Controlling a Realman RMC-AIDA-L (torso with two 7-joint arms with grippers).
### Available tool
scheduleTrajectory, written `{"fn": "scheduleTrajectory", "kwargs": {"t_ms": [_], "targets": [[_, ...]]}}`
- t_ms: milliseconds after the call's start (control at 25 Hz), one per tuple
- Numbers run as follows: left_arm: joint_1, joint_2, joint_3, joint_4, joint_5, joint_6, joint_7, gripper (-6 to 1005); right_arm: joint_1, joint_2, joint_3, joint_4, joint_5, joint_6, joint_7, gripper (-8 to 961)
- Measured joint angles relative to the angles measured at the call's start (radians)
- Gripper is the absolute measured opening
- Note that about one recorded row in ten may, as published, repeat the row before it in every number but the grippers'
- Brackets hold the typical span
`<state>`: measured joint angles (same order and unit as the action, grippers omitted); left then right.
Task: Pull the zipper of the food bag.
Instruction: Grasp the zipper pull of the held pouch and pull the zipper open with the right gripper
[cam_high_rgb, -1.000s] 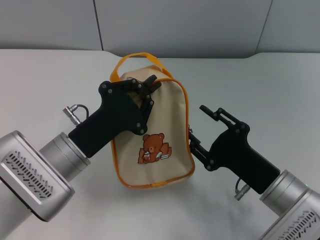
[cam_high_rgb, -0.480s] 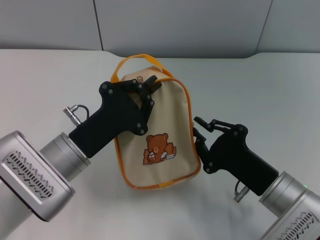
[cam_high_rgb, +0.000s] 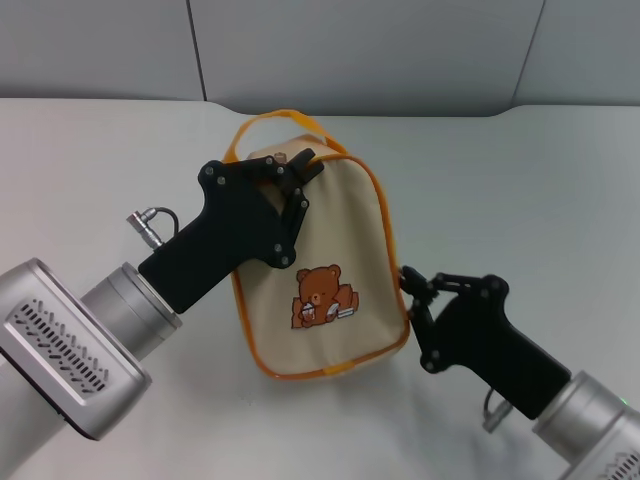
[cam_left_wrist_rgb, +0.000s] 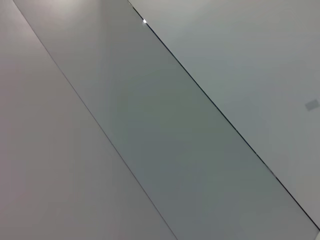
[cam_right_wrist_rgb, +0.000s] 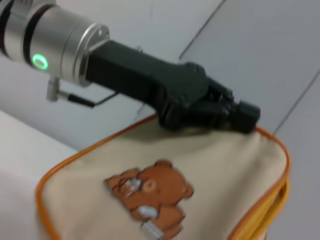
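The food bag (cam_high_rgb: 340, 230) is held upright over the white table, a beige canvas box with orange piping, a brown bear print (cam_high_rgb: 320, 297) and an orange strap loop (cam_high_rgb: 270, 117) at its far end. My left gripper (cam_high_rgb: 303, 168) is shut on the bag's far top edge; the right wrist view shows it there too (cam_right_wrist_rgb: 242, 114). The zipper (cam_high_rgb: 388, 225) runs down the bag's right edge. My right gripper (cam_high_rgb: 412, 284) is shut on it near the bag's near right corner. The fingers hide the pull tab. The left wrist view shows only wall panels.
The table (cam_high_rgb: 520, 200) stretches out on both sides of the bag and ends at a grey panelled wall (cam_high_rgb: 360, 50) behind it. A metal cable plug (cam_high_rgb: 148, 222) sticks out of my left forearm.
My right gripper has shut on the bag's right edge and slid along it toward me. The bag's near right corner has shifted slightly right. The left gripper has held still.
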<state>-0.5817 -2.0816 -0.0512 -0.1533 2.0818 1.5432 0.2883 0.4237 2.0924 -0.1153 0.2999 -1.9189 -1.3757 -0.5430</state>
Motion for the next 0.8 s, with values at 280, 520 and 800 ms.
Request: {"fn": "scheduleTrajectory", "kwargs": {"t_ms": [280,520,800], "targets": [[-0.005,0.0,-0.001,0.0,0.0,-0.001,0.0,47,-0.101,-0.003,-0.005,-0.01,0.0,0.0,-0.003,-2],[-0.006,0.0,-0.002,-0.002,0.0,-0.003,-0.003,47,-0.14,-0.003,-0.002,-0.036,0.0,-0.018,-0.001,-1],[0.037,0.0,-0.032,-0.08,-0.012,-0.007,-0.014,46,-0.165,-0.004,0.014,-0.042,0.022,-0.146,0.011,20]]}}
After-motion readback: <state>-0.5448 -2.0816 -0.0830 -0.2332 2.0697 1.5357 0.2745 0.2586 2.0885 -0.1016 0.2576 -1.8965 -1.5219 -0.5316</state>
